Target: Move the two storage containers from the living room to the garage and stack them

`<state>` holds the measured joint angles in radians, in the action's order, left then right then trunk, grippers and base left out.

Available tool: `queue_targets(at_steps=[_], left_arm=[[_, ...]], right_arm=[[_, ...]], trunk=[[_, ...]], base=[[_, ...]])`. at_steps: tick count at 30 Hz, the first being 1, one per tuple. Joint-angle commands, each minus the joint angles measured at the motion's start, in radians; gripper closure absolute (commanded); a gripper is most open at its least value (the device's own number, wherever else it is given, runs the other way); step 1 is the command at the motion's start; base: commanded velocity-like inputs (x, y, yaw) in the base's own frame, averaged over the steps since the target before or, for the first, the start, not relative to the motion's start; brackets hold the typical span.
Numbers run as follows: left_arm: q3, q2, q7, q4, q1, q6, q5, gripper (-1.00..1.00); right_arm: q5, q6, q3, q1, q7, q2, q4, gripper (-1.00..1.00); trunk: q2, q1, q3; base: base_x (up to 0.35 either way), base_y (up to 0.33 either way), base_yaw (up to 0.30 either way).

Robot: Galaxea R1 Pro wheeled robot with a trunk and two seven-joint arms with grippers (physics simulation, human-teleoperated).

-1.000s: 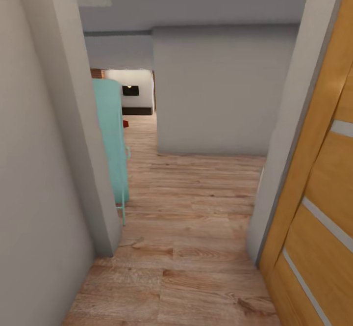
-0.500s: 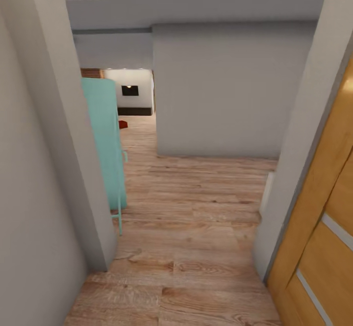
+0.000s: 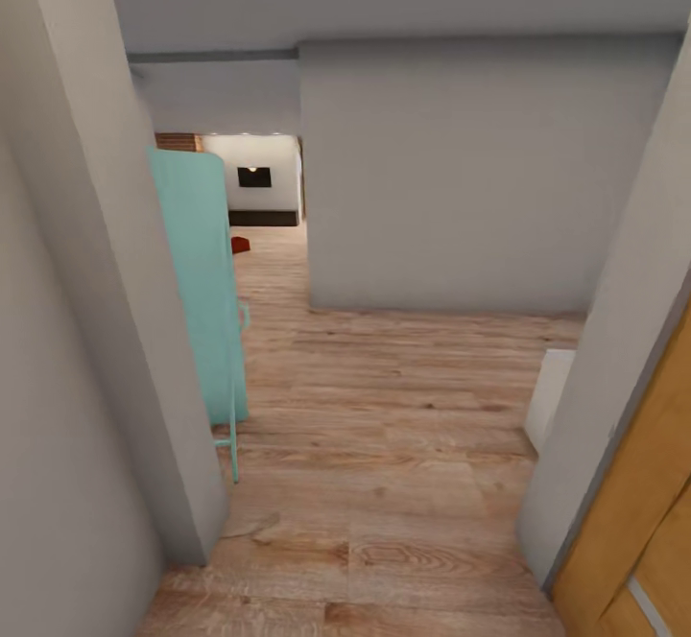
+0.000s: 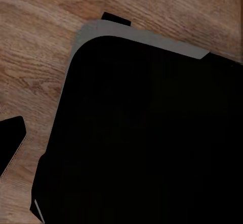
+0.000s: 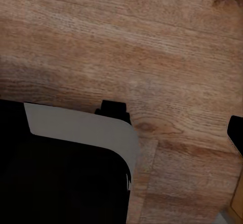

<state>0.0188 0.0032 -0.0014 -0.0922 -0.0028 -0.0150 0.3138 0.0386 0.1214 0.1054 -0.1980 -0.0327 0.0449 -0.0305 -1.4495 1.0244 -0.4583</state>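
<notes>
The storage containers are not identifiable here. A small red shape [image 3: 240, 245] lies on the wood-plank floor far down the hall, too small to tell what it is. In the left wrist view a dark fingertip [image 4: 11, 142] shows beside my black base [image 4: 147, 138] over wood planks. In the right wrist view another dark fingertip [image 5: 237, 134] sits at the frame edge, near the base's grey-rimmed corner [image 5: 86, 128]. Neither view shows whether the fingers are open or shut. Nothing is seen held.
I stand in a doorway between a grey wall [image 3: 115, 311] on the left and a door jamb [image 3: 614, 397] with an orange wooden door [image 3: 643, 531] on the right. A teal panel [image 3: 202, 282] stands ahead left, a white object [image 3: 549, 397] low right, a grey wall [image 3: 461, 176] ahead.
The camera has moved forward through the doorway. The wooden door has slid off to the right, the white object has come into view, and the hall floor looks wider.
</notes>
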Motion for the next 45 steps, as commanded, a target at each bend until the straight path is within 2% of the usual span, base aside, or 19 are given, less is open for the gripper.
queue_targets(at_steps=[1,45], left_arm=[[0.001,0.0,0.0,0.0,0.0,-0.001,0.004,-1.0],[0.001,0.0,0.0,0.0,0.0,-0.003,0.001,-1.0]], right_arm=[[0.004,0.006,0.005,-0.001,-0.001,0.001,-0.003,-1.0],[0.004,0.006,0.005,-0.001,-0.009,0.003,-0.003,-1.0]], trunk=[[0.0,0.001,-0.001],[0.0,0.001,-0.001]], base=[[0.325,0.119,0.0],[0.325,0.008,0.0]])
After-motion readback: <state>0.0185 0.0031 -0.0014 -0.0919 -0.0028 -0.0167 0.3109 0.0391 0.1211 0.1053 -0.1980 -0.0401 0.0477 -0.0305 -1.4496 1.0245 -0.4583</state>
